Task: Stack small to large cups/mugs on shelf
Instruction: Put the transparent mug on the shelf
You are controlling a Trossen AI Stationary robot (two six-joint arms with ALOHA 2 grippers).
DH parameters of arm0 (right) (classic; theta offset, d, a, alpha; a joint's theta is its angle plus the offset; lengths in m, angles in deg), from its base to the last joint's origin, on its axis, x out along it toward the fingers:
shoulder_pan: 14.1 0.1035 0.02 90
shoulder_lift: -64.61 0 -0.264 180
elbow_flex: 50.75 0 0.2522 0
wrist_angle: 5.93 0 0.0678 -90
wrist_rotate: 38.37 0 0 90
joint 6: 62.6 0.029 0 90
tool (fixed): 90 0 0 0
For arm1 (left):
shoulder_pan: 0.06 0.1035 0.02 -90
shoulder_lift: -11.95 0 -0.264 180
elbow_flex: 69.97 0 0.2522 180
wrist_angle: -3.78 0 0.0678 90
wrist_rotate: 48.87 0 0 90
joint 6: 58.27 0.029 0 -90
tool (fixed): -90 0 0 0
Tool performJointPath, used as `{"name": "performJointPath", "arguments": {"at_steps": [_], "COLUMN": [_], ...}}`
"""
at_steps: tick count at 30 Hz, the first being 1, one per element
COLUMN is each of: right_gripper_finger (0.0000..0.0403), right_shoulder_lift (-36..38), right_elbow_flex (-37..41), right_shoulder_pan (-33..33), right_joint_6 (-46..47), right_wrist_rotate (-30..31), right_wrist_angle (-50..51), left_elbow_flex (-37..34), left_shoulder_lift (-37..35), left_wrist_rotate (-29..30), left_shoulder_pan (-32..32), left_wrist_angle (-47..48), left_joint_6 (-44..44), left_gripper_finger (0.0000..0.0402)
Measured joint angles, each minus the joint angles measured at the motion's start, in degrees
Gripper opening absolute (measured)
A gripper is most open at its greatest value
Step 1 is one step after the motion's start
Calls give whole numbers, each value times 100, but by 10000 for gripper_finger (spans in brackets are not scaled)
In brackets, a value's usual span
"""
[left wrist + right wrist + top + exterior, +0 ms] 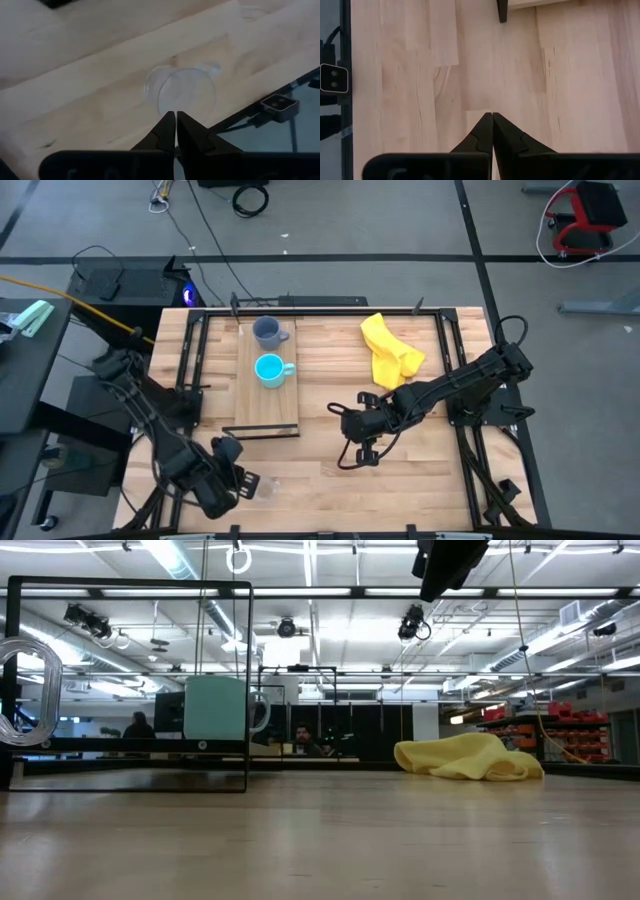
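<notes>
The brown shelf [266, 402] stands at the table's left middle. The grey-blue mug [267, 332] sits upright at its far end and the turquoise mug [269, 369] upright at its middle; the turquoise mug also shows in the low view [214, 708]. My left gripper [243, 483], near the table's near left corner, is nearly shut and empty above the clear glass cup [185, 96], which shows as a ring at the left edge of the low view [28, 692]. My right gripper [492, 116] is shut and empty, above bare tabletop right of the shelf's near end [352, 430]. My left gripper holds nothing, the fingers closed to a thin slit. The fingers slant down from the table's left. The cup is tipped, its mouth turned toward the gripper, and it rests on the tabletop.
A yellow cloth [388, 352] lies crumpled at the far right of the table. A dark metal frame [470, 430] runs along the table's edges. The shelf's near leg [502, 10] stands just ahead of my right gripper. Pale planks lie bare between the two grippers.
</notes>
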Motion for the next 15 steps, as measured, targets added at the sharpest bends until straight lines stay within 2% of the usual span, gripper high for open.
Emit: {"name": "performJointPath", "arguments": {"at_steps": [8, 15], "right_gripper_finger": [16, 50], "right_shoulder_lift": [9, 9], "right_elbow_flex": [285, 864], "right_shoulder_pan": [66, 215], "right_joint_6": [462, 748], "right_wrist_rotate": [33, 19], "right_wrist_angle": [291, 200], "left_elbow_flex": [75, 73], "left_shoulder_lift": [408, 575], "left_wrist_rotate": [-267, -282], "left_shoulder_pan": [-2, -2], "left_wrist_angle": [-238, -192], "left_joint_6": [-122, -223], "left_gripper_finger": [16, 25]}}
